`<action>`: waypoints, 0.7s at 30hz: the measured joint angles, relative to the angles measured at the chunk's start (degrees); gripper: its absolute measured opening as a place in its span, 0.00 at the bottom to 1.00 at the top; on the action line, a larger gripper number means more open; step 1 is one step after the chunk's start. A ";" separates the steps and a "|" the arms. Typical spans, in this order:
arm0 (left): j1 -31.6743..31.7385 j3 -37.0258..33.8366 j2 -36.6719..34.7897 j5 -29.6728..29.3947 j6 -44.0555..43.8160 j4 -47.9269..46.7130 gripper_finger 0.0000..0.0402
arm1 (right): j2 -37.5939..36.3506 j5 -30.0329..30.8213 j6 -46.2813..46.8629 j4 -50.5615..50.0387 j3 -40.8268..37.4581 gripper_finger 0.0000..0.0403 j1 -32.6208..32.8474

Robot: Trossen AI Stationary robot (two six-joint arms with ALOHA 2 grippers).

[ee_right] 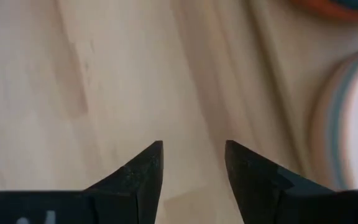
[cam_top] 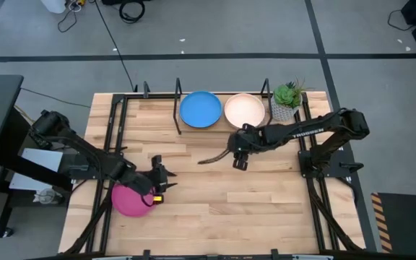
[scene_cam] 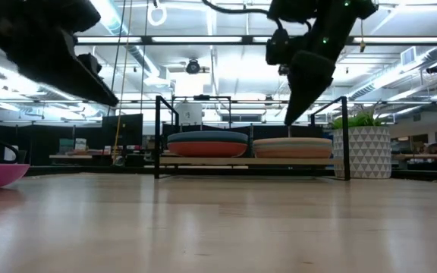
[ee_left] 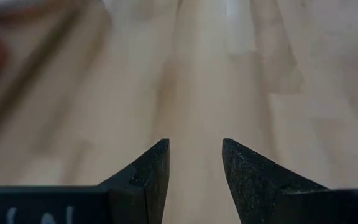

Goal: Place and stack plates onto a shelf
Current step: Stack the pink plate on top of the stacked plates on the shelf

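Note:
On the shelf (cam_top: pixel 178 115) at the table's far edge stand two stacks of plates: one topped by a blue plate (cam_top: pixel 201 110), one topped by a cream plate (cam_top: pixel 245 110). In the low view the blue plate lies on an orange one (scene_cam: pixel 207 146). A magenta plate (cam_top: pixel 127 202) rests by its underside on the table near the left, partly under my left arm. My left gripper (ee_left: pixel 194 168) hangs open just right of it, over bare wood. My right gripper (ee_right: pixel 193 168) is open above the table in front of the cream stack (ee_right: pixel 353 118), with nothing between its fingers.
A potted green plant (cam_top: pixel 287 101) in a white patterned pot stands at the shelf's right end. Black frame rails run along the table's left and right sides. Bare wood stretches across the table's middle and near part.

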 joint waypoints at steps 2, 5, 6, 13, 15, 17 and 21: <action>0.00 3.52 0.00 3.39 -7.58 -7.63 0.39 | 0.00 4.14 -1.02 1.01 -0.02 0.44 1.81; 0.00 7.09 0.00 9.48 -18.08 -16.07 0.39 | 0.00 10.18 -2.30 3.50 -0.04 0.44 4.25; 0.00 7.80 0.00 11.30 -21.24 -17.67 0.39 | 0.00 12.17 -2.77 5.04 -0.40 0.44 5.00; -3.03 8.52 0.26 19.07 -40.71 -23.93 0.39 | 0.00 21.44 -8.82 16.02 -5.83 0.44 7.53; -4.38 8.52 0.26 20.03 -45.92 -25.04 0.39 | 0.02 23.64 -9.66 17.64 -7.36 0.44 7.50; -5.46 8.52 0.26 20.27 -50.37 -25.54 0.39 | 0.00 25.70 -10.80 22.09 -9.22 0.44 7.45; -7.24 8.52 0.26 20.79 -57.30 -25.59 0.39 | 0.02 28.11 -16.65 35.72 -14.18 0.44 7.37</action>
